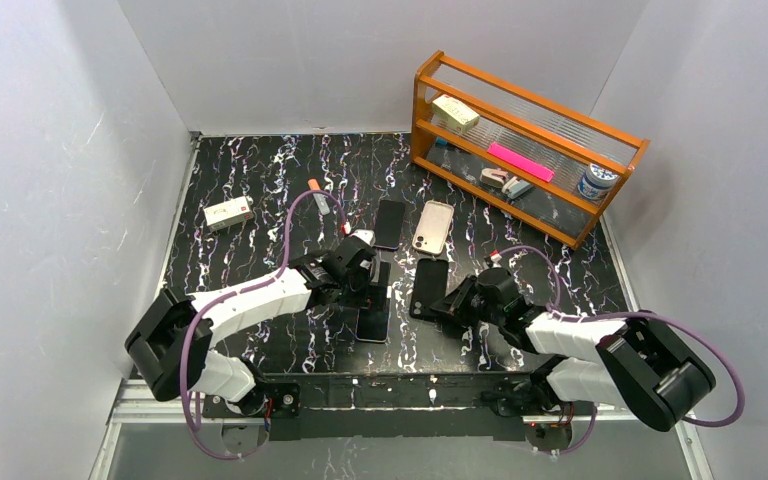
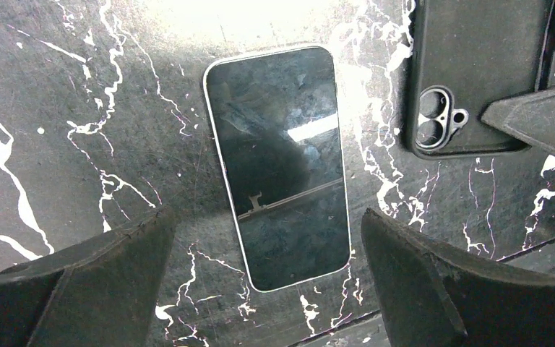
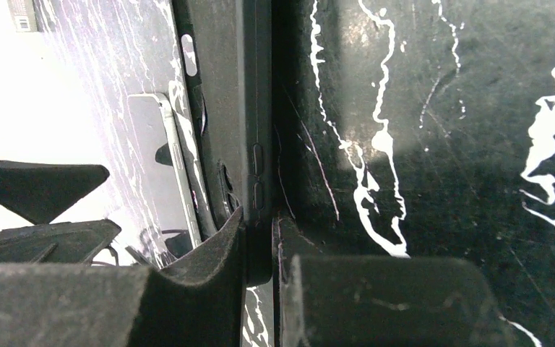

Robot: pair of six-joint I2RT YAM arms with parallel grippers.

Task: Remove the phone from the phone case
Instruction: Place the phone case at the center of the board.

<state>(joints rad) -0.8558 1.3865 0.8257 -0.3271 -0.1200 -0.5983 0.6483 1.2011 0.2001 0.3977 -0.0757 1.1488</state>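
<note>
Tabletop: black stone-look sheet with white veining, smooth, semi-gloss; fine scratches show under the glare.
Phone: glossy glass face with mirror-like reflections and a thin, bright, metallic-looking rim.
Phone case, at 2 o'clock of the phone: matt black and smooth; plastic or rubber, cannot tell which.
Left end effector: fingers matt black plastic, faintly grainy.
Rack, at 1 o'clock on the tabletop: varnished orange-brown wood, glossy, with ribbed clear panels.
Walls: white, matt.
</note>
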